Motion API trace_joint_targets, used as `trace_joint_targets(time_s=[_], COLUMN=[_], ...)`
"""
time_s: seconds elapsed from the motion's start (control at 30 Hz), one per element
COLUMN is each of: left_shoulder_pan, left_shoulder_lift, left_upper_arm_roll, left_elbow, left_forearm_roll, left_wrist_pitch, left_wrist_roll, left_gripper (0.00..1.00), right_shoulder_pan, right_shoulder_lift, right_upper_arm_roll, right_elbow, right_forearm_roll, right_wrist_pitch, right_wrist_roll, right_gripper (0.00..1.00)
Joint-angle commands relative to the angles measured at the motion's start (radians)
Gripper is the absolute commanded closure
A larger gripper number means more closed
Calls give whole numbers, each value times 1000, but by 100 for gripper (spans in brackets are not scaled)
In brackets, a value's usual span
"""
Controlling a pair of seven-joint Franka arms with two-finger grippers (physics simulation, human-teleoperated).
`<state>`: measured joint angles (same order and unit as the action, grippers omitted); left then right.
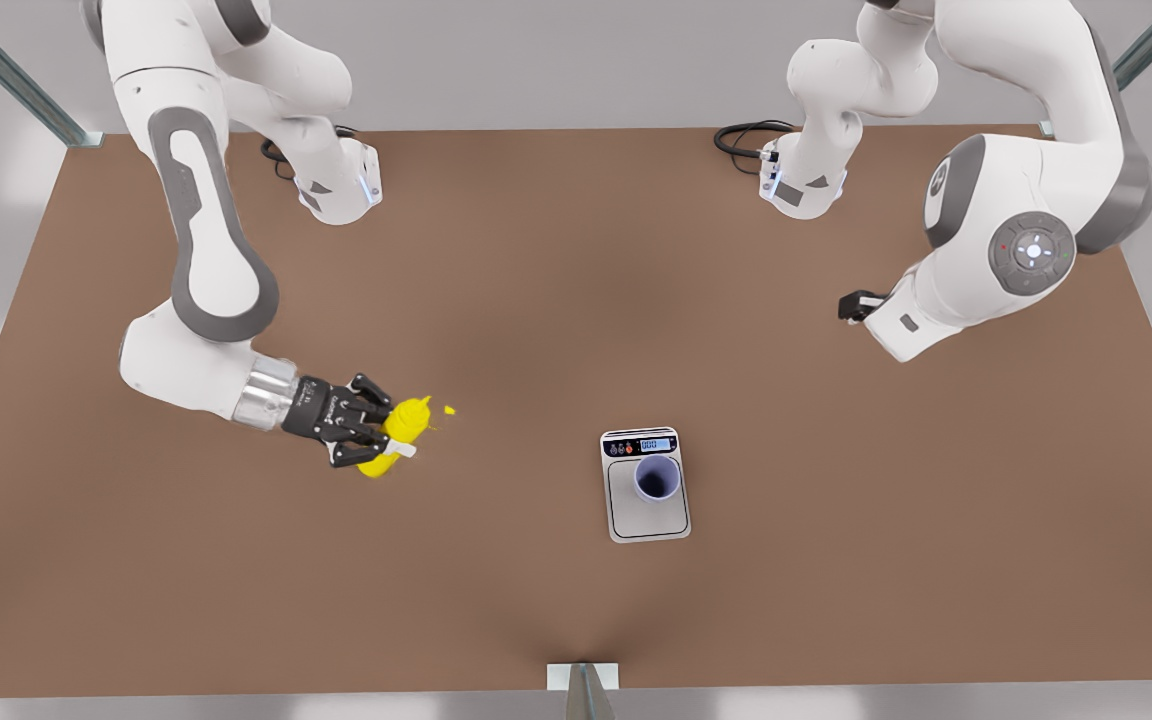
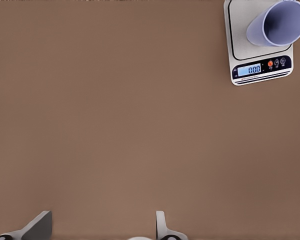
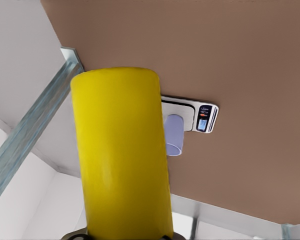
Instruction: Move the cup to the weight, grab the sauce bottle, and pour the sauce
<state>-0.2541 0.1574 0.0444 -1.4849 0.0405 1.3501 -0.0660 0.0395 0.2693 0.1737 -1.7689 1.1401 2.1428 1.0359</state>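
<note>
Toward the worktop's left edge in the front view, my right gripper (image 1: pixel 373 437) clamps the sauce bottle (image 1: pixel 404 425) mid-body, light, slick and squeezable I judge, while the cup (image 1: pixel 657 477) sits on the weight (image 1: pixel 645 520) and the left gripper (image 2: pixel 102 227) waits spread.

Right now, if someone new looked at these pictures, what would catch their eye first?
Probably the bright yellow sauce bottle, clamped in the right gripper at the front view's left. Next, the lavender cup standing on the weight near the table's middle. The left gripper hangs open over bare table.
</note>
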Motion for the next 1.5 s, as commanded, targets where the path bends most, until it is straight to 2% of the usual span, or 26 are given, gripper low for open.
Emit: trace_joint_targets(time_s=[0.0,0.07,0.1,0.13,0.27,0.33,0.5,0.7,0.83,1.03,1.17,1.47], left_shoulder_pan=[-4,-5,-5,-5,-5,-5,-4,-5,-5,-4,-5,-5], left_shoulder_lift=[1,1,1,1,2,2,2,2,5,10,11,11], left_upper_arm_roll=[-1,-1,-1,-1,-3,-3,-3,-3,-3,-3,-3,-3], left_elbow=[0,0,0,0,0,0,0,0,-5,-6,-6,-2], left_forearm_roll=[6,4,4,4,4,1,4,7,7,7,7,7], left_wrist_pitch=[0,0,0,0,0,0,0,0,0,-2,-3,-5], left_wrist_roll=[0,0,-2,0,-2,-2,0,2,5,5,5,3], left_gripper=[0,0,0,0,0,0,0,0,0,0,0,0], right_shoulder_pan=[-4,-50,-122,-145,-225,-263,-302,-358,-371,-360,-366,-371], right_shoulder_lift=[-2,-18,-15,-9,-5,-5,15,202,303,354,421,450], right_upper_arm_roll=[0,26,96,113,116,104,-17,-17,-20,-20,-20,-23], right_elbow=[-3,-53,-79,-81,-126,-147,-288,-322,-323,-325,-325,-323], right_forearm_roll=[-17,35,84,96,205,265,357,363,357,349,346,334], right_wrist_pitch=[-18,-18,-15,-11,-98,-173,-418,-560,-558,-515,-511,-483], right_wrist_roll=[10,10,4,4,4,-11,-243,-528,-527,-531,-648,-686], right_gripper=[79,79,79,79,79,79,79,79,79,79,79,79])
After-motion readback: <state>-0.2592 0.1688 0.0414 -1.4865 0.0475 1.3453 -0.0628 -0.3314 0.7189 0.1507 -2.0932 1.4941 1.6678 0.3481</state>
